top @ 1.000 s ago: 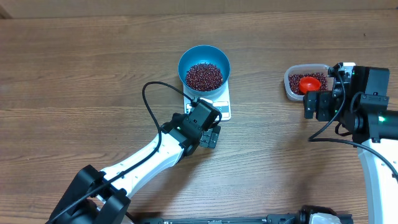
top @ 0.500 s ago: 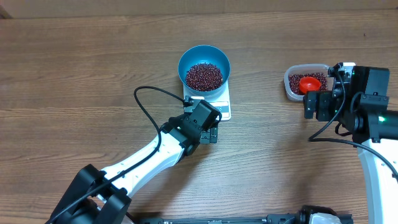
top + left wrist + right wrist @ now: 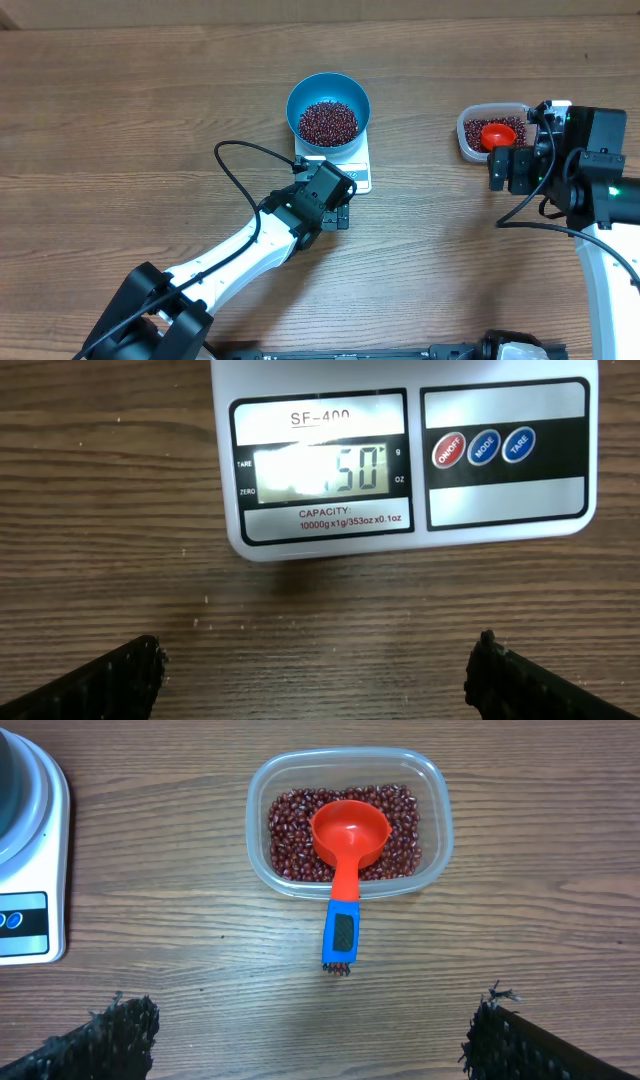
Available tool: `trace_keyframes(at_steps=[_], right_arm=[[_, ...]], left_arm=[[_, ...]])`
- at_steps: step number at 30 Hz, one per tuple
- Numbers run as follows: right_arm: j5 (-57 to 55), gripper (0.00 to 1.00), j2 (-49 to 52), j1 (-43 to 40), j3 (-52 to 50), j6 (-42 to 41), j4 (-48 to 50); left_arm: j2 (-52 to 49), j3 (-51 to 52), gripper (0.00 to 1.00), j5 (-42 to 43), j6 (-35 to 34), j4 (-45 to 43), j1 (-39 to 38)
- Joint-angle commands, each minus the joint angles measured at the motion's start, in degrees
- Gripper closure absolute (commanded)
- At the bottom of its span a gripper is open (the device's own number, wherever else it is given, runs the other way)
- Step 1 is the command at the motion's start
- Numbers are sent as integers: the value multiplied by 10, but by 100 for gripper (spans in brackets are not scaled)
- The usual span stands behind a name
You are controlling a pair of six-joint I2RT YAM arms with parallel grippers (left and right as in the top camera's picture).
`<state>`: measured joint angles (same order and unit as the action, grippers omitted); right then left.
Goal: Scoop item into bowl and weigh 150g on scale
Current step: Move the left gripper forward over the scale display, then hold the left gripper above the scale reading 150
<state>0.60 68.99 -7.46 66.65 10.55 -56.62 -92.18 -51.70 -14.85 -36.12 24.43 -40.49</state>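
Fig. Weighing station, overhead and wrist views. The wooden table [image 3: 120, 120] carries everything. My left gripper [image 3: 315, 665] hovers just near of the scale [image 3: 415, 460], fingers spread wide, holding nothing. My right gripper [image 3: 310, 1020] hangs near of the clear plastic tub [image 3: 438, 830] at far right, likewise spread and empty. The scale's lit display ends in 50; glare hides the leading digit. On it sits the blue bowl [image 3: 298, 100], its bottom covered by a heap of red beans [image 3: 328, 122]. More beans [image 3: 290, 835] fill the tub, where the red scoop [image 3: 349, 840] rests, its blue handle overhanging the near rim.

Handling, as I judge it: the beans are hard, smooth and loose, so they will roll and scatter. I would move them only with the scoop, gripping its handle at the black pad.
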Motion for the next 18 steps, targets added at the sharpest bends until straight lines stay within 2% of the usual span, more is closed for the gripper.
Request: trace_keyframes(at_steps=[1, 18], right_arm=[[-5, 0, -1, 1, 20, -3, 1], [-5, 0, -1, 1, 20, -3, 1]], left_arm=[[-5, 3, 1, -12, -12, 1, 1], [-5, 3, 1, -11, -14, -11, 1]])
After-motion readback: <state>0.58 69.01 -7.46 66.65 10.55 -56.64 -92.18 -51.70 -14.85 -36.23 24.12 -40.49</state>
